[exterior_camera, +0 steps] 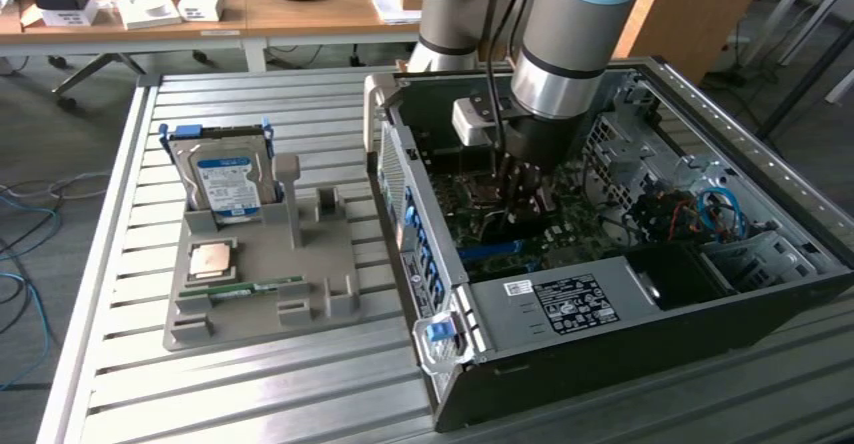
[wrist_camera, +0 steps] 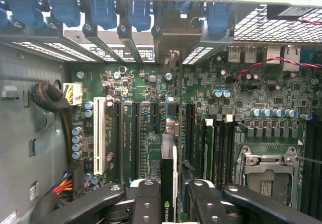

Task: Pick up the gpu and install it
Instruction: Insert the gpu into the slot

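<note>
The gpu (wrist_camera: pixel 169 156) stands edge-on between my fingers (wrist_camera: pixel 146 196). It is a thin dark card with a green logo near my grip. My gripper (wrist_camera: pixel 171 191) is shut on it. The card hangs low over the green motherboard (wrist_camera: pixel 251 98), in line with a long black slot. Its silvery bracket (wrist_camera: pixel 173 40) reaches the row of rear slot openings with blue clips. In the exterior view my gripper (exterior_camera: pixel 521 189) is deep inside the open computer case (exterior_camera: pixel 561 309), with the gpu (exterior_camera: pixel 514 204) dark beneath it.
A white slot (wrist_camera: pixel 99 136) and an empty processor socket (wrist_camera: pixel 266 176) flank the card. Cable bundles (wrist_camera: pixel 50 100) lie by the case wall. On the table at the exterior view's left, a grey holder (exterior_camera: pixel 314 294) carries a hard drive (exterior_camera: pixel 227 179), a processor (exterior_camera: pixel 214 261) and a memory stick (exterior_camera: pixel 240 287).
</note>
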Available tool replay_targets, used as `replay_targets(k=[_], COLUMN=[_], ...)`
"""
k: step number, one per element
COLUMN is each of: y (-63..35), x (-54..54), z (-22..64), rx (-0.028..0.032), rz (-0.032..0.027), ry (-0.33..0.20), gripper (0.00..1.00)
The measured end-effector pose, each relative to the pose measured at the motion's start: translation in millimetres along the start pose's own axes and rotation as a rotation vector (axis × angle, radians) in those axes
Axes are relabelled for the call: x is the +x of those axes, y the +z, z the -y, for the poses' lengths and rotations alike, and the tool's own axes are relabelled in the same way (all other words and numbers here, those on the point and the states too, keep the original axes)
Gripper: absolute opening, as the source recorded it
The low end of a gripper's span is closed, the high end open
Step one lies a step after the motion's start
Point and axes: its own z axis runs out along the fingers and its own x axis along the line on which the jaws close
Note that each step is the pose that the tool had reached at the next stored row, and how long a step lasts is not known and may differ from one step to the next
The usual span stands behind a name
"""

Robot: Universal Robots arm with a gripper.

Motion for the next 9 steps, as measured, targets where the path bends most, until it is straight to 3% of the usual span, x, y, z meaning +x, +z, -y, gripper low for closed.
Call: replay_targets(k=[9], y=[0.0], x=[0.0], z=[-1.0], rx=[0.0034], rz=[0.0000], ry=[0.000], gripper=[0.26])
